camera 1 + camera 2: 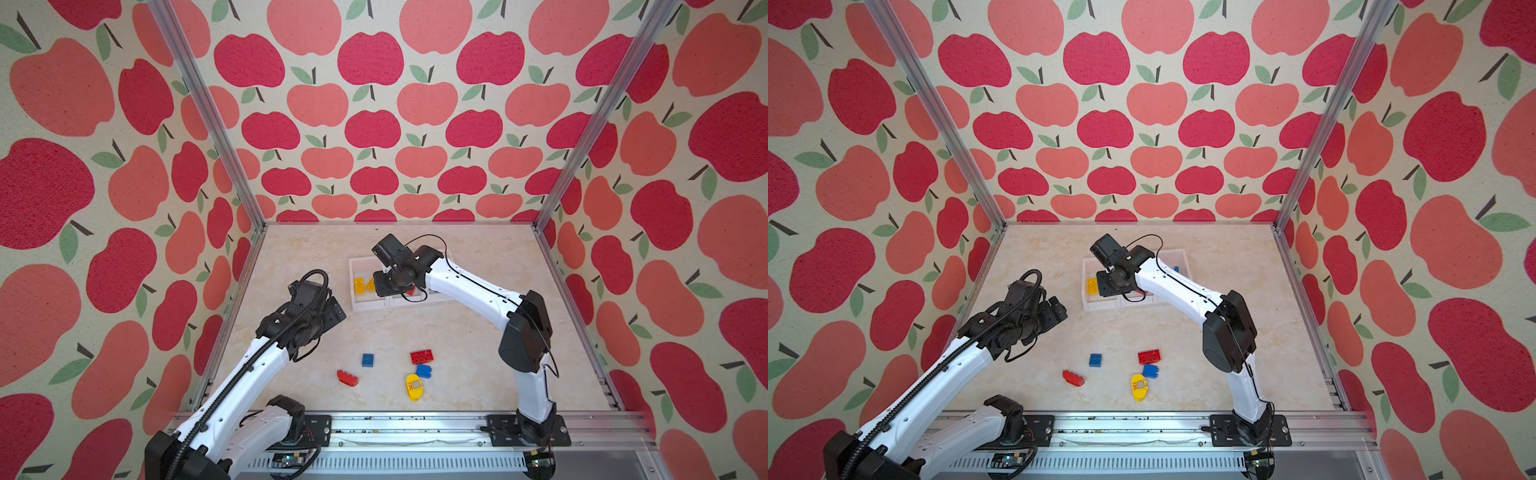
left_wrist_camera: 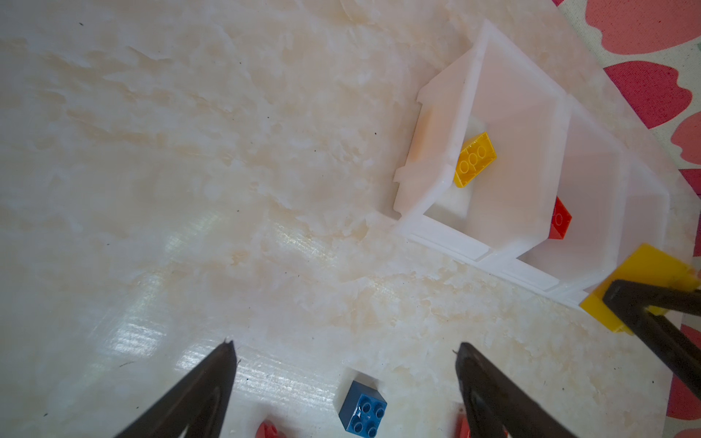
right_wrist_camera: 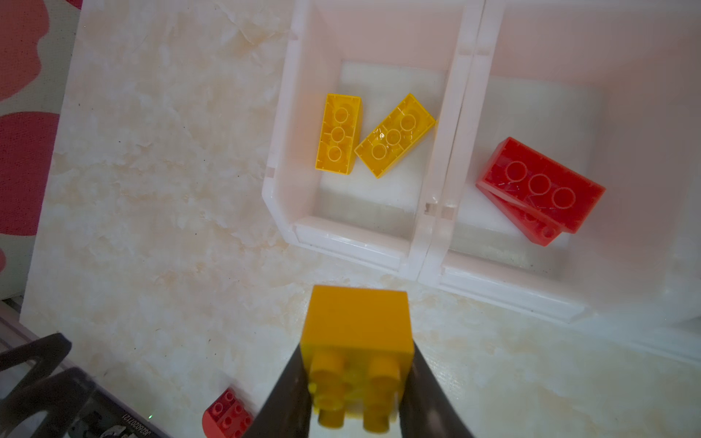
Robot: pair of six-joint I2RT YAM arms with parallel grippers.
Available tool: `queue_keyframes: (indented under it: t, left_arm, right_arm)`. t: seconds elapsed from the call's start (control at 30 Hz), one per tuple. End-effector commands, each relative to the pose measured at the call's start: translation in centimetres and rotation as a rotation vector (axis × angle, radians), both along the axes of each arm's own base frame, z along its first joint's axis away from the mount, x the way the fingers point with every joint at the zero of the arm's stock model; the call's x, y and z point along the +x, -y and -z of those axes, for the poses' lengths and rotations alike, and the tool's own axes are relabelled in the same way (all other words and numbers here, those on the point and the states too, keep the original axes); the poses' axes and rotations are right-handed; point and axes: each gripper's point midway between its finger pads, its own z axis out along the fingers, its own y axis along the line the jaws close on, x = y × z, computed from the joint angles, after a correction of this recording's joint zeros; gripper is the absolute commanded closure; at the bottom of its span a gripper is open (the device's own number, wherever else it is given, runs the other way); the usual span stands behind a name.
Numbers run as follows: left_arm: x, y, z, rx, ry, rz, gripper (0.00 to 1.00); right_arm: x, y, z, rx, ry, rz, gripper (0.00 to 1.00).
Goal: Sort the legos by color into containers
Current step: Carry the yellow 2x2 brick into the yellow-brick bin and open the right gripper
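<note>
The right gripper (image 3: 356, 366) pinches a small square yellow studded plastic brick (image 3: 356, 322) by two opposite side walls, studs turned back toward the wrist, so the brick can drop clear once the jaws part. It appears to hang above the marble-patterned tabletop (image 3: 170, 189) just on the near side of the row of three white rectangular open-top plastic bins (image 3: 341, 242), roughly in line with the left bin. That choice makes sense: two long yellow bricks (image 3: 337, 132) already lie there underside up, while the middle bin holds two long red bricks (image 3: 540, 186), one resting across the other. The right bin is mostly hidden behind the arm; a speck of blue (image 1: 1176, 269) shows in it in a top view. My judgement is that the brick needs a short carry farther over the wall before release; let go here, it would probably strike the rim or land on the tabletop. The left gripper (image 2: 345, 352) has its fingers (image 2: 205, 386) spread wide with nothing between them, off to the left and nearer than the bins, seemingly out of the other arm's way and ready for a next pick. Loose on the near part of the tabletop lie a small blue brick (image 1: 368, 360), a second blue brick (image 1: 424, 370), a loose long red brick (image 1: 422, 356), a curved red piece (image 1: 348, 377) and a rounded yellow piece marked "120" (image 1: 414, 386), so the sort looks roughly half done.
</note>
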Motion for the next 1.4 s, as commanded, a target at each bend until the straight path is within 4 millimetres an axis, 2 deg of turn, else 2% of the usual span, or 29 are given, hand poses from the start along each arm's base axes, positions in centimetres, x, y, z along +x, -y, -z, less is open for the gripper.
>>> queue_keyframes:
  t: [0.0,0.17,0.5,0.67,0.77,0.9,1.03,1.23,1.37]
  left_arm:
    - [-0.9,-1.0,0.9,0.026,-0.033,-0.032,0.07]
    - [-1.0,-1.0,0.8,0.027,-0.034,-0.036,0.07]
    - [-1.4,-1.4,0.7,0.030,-0.032,-0.049,0.07]
    - [-1.3,-1.3,0.8,0.025,-0.033,-0.053,0.07]
    - [-1.2,-1.3,0.7,0.022,-0.031,-0.055,0.07]
    - [-1.1,-1.2,0.9,0.020,-0.034,-0.055,0.07]
    - [-0.9,-0.9,1.0,0.016,-0.036,-0.051,0.07]
    - [-0.4,-0.6,0.9,0.013,-0.033,-0.045,0.07]
    - [-0.1,-0.5,0.9,0.012,-0.028,-0.043,0.07]
  right_arm:
    - [0.9,-1.6,0.1,-0.003,0.034,-0.063,0.73]
    - [2.5,-3.0,1.5,-0.007,0.022,-0.068,0.73]
    - [5.1,-4.1,4.8,-0.018,-0.038,-0.070,0.72]
    - [6.1,-3.6,6.4,-0.031,-0.074,-0.039,0.69]
    - [6.6,-3.3,6.9,-0.027,-0.086,-0.027,0.64]
    - [6.9,-3.2,6.4,-0.020,-0.079,-0.028,0.52]
    - [6.9,-3.0,5.8,-0.017,-0.072,-0.028,0.45]
    - [6.5,-2.8,4.2,0.000,-0.067,-0.033,0.45]
    - [5.4,-2.2,2.8,0.003,-0.060,-0.054,0.44]
